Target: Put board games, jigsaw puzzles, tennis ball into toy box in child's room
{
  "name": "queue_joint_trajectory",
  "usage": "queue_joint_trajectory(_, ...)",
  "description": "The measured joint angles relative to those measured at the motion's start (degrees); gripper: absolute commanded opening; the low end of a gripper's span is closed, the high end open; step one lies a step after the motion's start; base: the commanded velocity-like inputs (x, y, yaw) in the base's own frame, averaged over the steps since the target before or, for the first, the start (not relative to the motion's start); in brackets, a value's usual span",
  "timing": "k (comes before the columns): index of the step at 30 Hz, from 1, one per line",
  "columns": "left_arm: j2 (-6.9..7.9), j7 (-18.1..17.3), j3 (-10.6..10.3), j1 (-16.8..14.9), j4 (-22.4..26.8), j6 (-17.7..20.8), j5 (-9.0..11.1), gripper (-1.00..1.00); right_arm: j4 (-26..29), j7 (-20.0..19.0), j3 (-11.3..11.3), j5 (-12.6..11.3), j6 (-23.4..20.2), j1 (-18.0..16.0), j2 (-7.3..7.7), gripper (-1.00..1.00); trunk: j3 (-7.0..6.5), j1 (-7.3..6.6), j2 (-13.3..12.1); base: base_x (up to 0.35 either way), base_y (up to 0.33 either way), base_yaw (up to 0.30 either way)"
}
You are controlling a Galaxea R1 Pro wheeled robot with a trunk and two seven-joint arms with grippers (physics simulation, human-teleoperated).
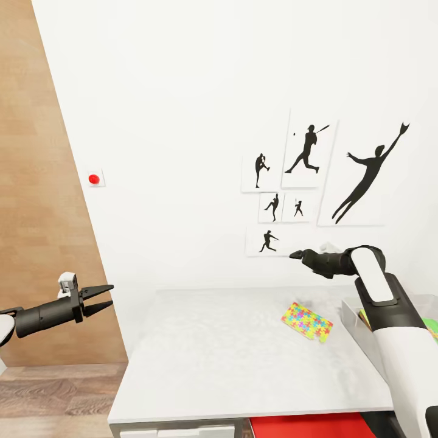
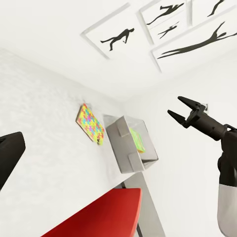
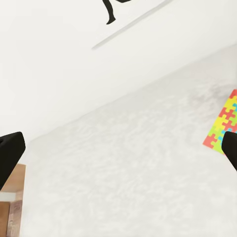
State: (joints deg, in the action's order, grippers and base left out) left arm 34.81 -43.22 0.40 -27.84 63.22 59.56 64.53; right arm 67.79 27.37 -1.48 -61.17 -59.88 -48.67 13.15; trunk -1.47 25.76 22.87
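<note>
Step in hand: jigsaw puzzle (image 1: pixel 307 322) flat on tabletop (image 1: pixel 231 359) beside toy box (image 1: pixel 359 322); right gripper (image 2: pixel 189 113) and left gripper (image 1: pixel 97 300) fingers open, empty; next: lowering right onto puzzle.

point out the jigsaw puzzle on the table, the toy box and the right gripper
thin multicoloured jigsaw puzzle (image 1: pixel 307 322), head view, middle of its patterned face
shallow pale grey toy box (image 2: pixel 120 144), left wrist view, its near outer wall
black right gripper (image 2: pixel 183 108), left wrist view, midway between its open fingertips

Jigsaw puzzle (image 1: pixel 307 322) on table (image 1: pixel 231 359)
</note>
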Motion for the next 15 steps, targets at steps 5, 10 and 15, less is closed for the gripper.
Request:
queue_joint_trajectory(5, 0.0, 0.0, 0.0, 0.0, 0.0, 0.0, 0.0, 1.0, 0.0, 0.3, 0.0, 0.0, 0.0, 0.0, 0.16, 1.0, 0.0, 0.0, 0.0, 0.0, 0.0, 0.0)
queue_joint_trajectory(10, 0.0, 0.0, 0.0, 0.0, 0.0, 0.0, -0.1, 1.0, -0.1, 0.5, 0.0, 0.0, 0.0, 0.0, 0.19, 1.0, 0.0, 0.0, 0.0, 0.037, 0.015, 0.0)
queue_joint_trajectory(15, -0.01, 0.0, 0.0, 0.0, 0.0, 0.0, -0.1, 1.0, -0.1, 0.5, 0.0, 0.0, 0.0, 0.0, 0.23, 1.0, 0.0, -0.01, 0.0, 0.085, 0.044, -0.091)
